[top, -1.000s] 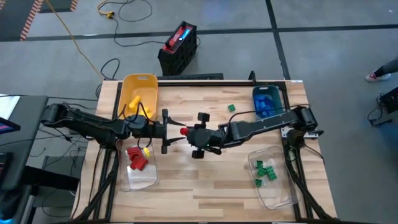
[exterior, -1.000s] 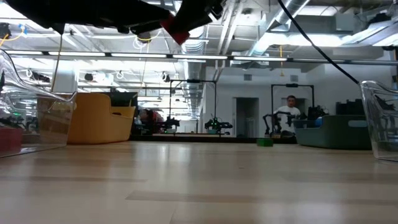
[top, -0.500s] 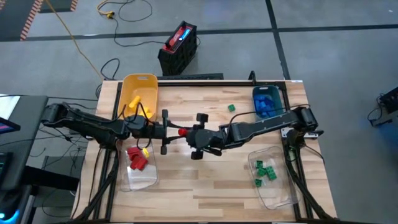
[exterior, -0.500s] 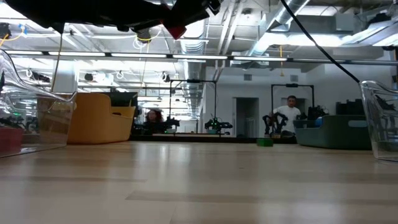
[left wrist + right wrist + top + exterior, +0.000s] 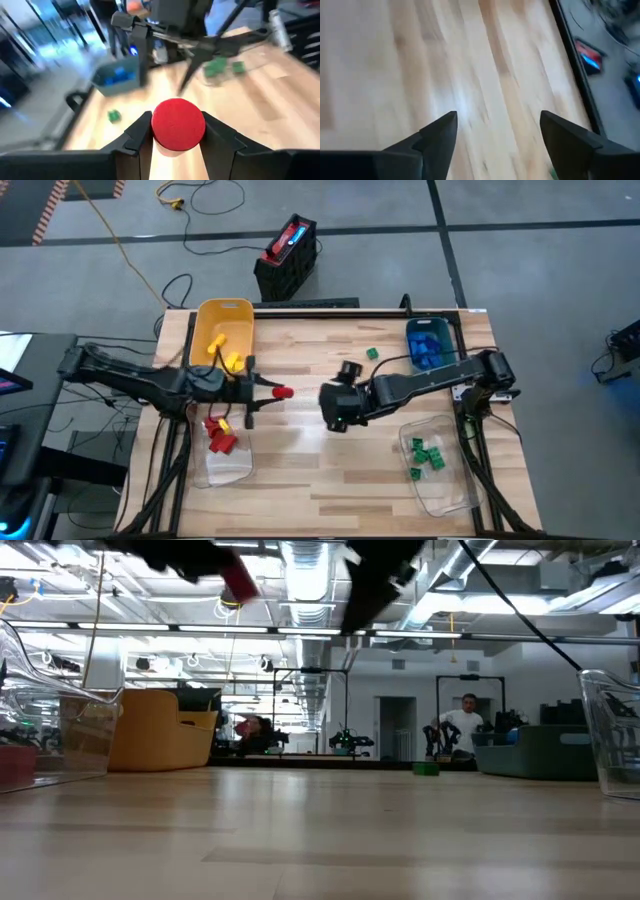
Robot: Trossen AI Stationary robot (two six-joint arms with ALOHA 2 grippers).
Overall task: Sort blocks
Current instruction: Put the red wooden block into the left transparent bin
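Note:
A small red block hangs above the table's left middle, with my left gripper shut on it. In the left wrist view the block fills the gap between the fingers. My right gripper stands open over the table's middle, right of the block, with only bare wood between its fingers. A loose green block lies flat on the table toward the far edge. My left gripper pinches the red block by two opposite sides between its two fingers. The fingers lie about level and point toward the table's right edge. The block sits at their free ends, lifted well clear of the table.
A yellow bin with yellow blocks stands far left, and a teal bin with blue blocks far right. A clear bin with red and yellow blocks sits near left. Another clear bin with green blocks sits near right. A person shows beyond the table.
The red block has passed from my right gripper to my left. The right gripper has let go, tipped downward and drawn back toward the table's right edge. The left gripper has carried the block toward the table's left edge, still clear of the table.

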